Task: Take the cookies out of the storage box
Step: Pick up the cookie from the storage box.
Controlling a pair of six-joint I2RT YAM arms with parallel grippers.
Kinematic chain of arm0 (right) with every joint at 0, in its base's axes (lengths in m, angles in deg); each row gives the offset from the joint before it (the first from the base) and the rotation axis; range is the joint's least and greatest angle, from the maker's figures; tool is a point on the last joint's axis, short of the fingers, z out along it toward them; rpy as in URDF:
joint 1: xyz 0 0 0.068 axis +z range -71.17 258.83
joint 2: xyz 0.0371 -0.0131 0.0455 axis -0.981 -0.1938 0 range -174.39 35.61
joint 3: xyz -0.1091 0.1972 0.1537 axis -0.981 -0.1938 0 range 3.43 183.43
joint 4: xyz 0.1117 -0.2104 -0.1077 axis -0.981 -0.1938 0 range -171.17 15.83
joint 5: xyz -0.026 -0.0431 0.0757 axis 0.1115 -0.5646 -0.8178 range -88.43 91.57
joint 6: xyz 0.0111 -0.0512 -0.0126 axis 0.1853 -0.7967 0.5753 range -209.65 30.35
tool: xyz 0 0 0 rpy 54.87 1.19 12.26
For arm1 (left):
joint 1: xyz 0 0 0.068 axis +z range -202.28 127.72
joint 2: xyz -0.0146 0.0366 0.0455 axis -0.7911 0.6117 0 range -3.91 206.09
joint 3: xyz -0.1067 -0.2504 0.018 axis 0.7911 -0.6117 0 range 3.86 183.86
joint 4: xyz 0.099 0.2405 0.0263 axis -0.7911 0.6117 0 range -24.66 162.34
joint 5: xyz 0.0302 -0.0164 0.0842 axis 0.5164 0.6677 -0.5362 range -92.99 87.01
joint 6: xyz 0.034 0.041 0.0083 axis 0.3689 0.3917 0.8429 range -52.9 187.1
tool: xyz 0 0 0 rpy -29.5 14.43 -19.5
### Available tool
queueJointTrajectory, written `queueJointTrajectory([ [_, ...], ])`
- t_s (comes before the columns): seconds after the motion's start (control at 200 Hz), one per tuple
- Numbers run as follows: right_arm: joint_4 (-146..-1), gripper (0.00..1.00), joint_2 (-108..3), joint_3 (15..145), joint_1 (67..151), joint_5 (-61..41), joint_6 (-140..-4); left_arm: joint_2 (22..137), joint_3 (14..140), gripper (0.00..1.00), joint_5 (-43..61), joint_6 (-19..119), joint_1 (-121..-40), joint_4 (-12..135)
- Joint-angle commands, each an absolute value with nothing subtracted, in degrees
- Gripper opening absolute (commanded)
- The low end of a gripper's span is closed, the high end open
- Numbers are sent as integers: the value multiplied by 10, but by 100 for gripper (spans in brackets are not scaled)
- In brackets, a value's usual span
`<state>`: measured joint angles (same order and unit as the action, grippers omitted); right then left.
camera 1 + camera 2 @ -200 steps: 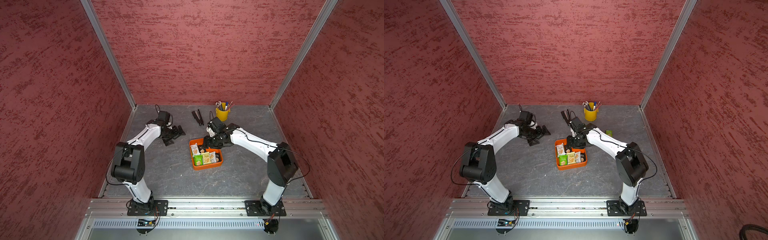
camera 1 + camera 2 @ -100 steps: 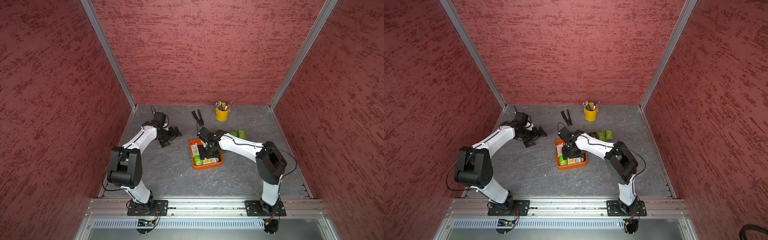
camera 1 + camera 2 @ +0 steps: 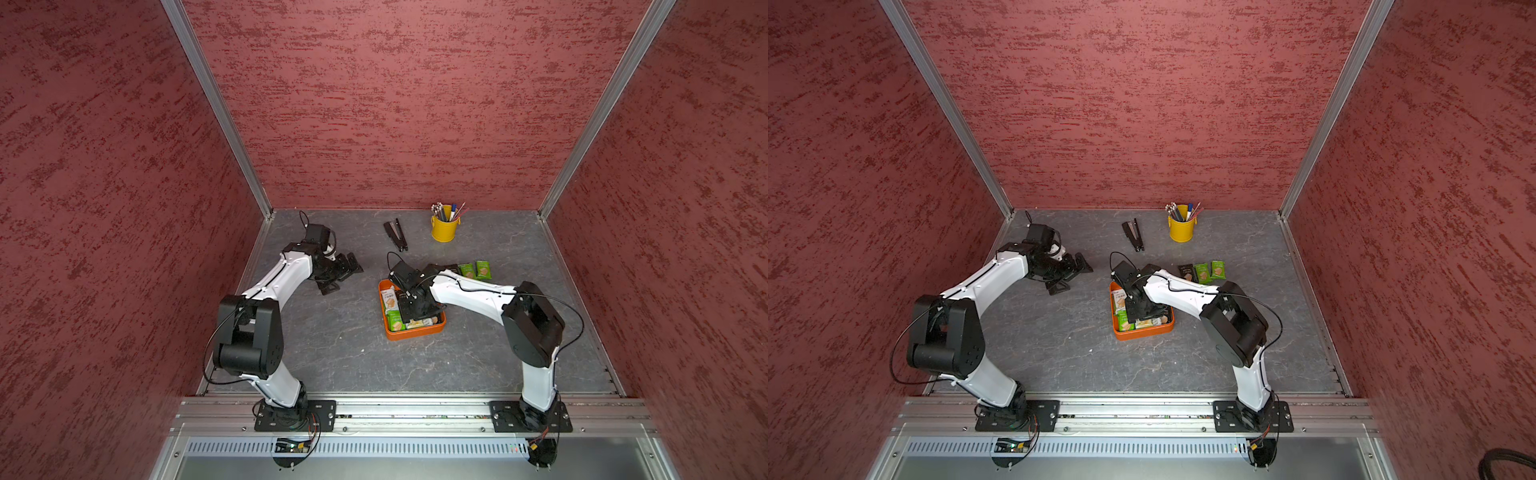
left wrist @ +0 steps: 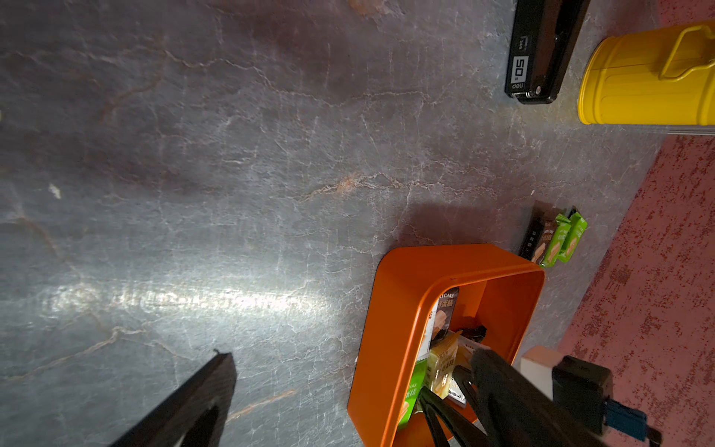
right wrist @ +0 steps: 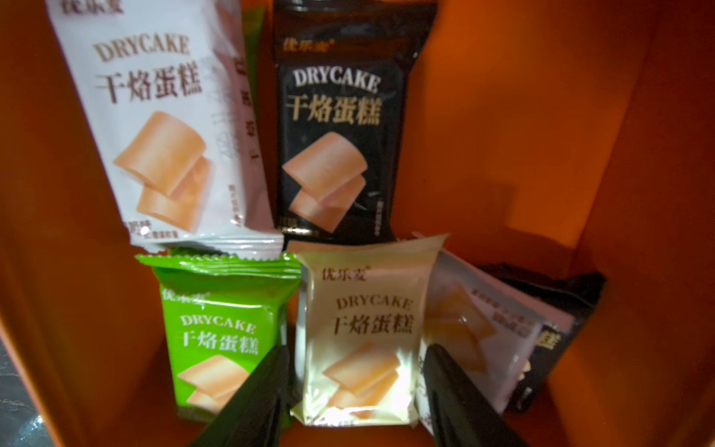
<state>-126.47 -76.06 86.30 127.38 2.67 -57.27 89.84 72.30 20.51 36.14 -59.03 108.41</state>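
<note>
1. Grey bench [image 3: 332, 353], red walls around it.
2. Orange storage box [image 3: 415, 333] sits mid bench. Most cookies [image 5: 166, 135] lie inside it.
3. Right end effector [image 5: 356, 350] is down in the box, jaws apart astride the pale yellow packet [image 5: 367, 309], nothing gripped.
4. Left end effector [image 3: 340, 276] is far left over the bench, spread wide and empty.
5. Yellow bucket [image 3: 444, 228] and stapler [image 3: 395, 235] sit far centre.
6. Three packets [image 3: 1201, 273] lie on the bench just far-right of the box.

Grey table [image 3: 332, 345], storage box [image 3: 415, 335], stapler [image 3: 397, 236], bucket [image 3: 444, 229], cookies [image 3: 482, 269]
</note>
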Motion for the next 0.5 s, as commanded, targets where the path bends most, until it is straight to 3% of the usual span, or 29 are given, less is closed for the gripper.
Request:
queueJointTrajectory([
  [0.0,-1275,61,-768,877,1276,56,-570,884,721,100,200,374,-587,1090],
  [0.491,-1257,60,-802,885,1276,33,-580,880,721,100,197,371,-586,1090],
])
